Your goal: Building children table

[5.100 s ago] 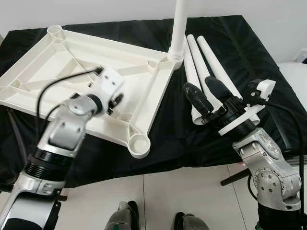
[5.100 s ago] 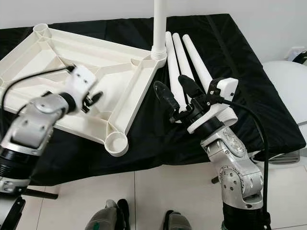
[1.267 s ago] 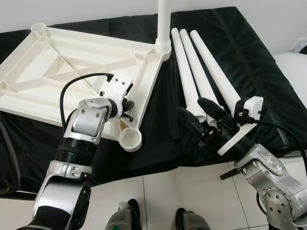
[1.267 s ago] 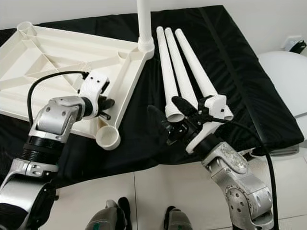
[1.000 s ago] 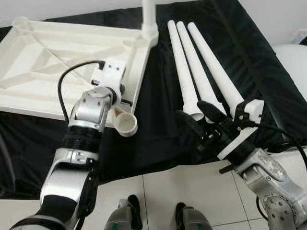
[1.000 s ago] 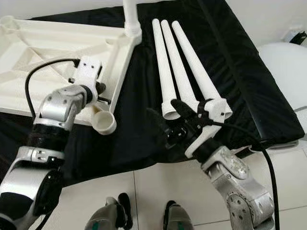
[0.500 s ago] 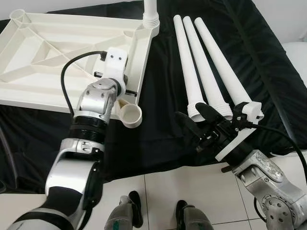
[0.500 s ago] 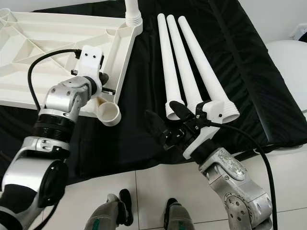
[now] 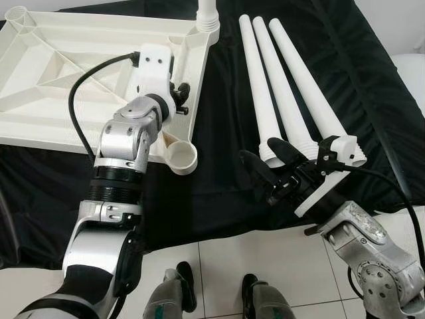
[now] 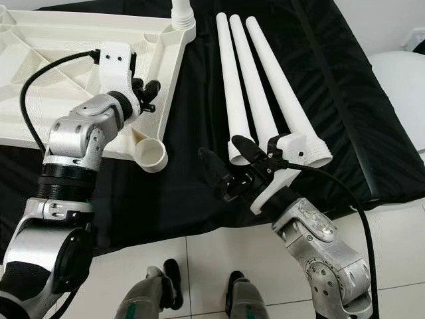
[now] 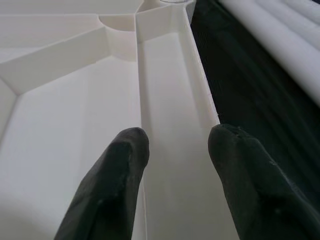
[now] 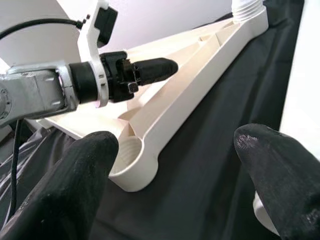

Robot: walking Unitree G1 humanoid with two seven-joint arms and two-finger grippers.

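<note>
Jaws apart, left gripper (image 11: 175, 165) straddling tabletop (image 11: 65, 125) rim

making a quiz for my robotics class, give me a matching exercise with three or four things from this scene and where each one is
Things:
1. left gripper
2. right gripper
3. upright leg
4. empty socket

Places:
A. near corner of the tabletop
B. screwed into the far corner of the tabletop
C. over the tabletop's right edge rail
D. at the near ends of the three loose legs

Pairs: 1-C, 2-D, 3-B, 4-A
</note>
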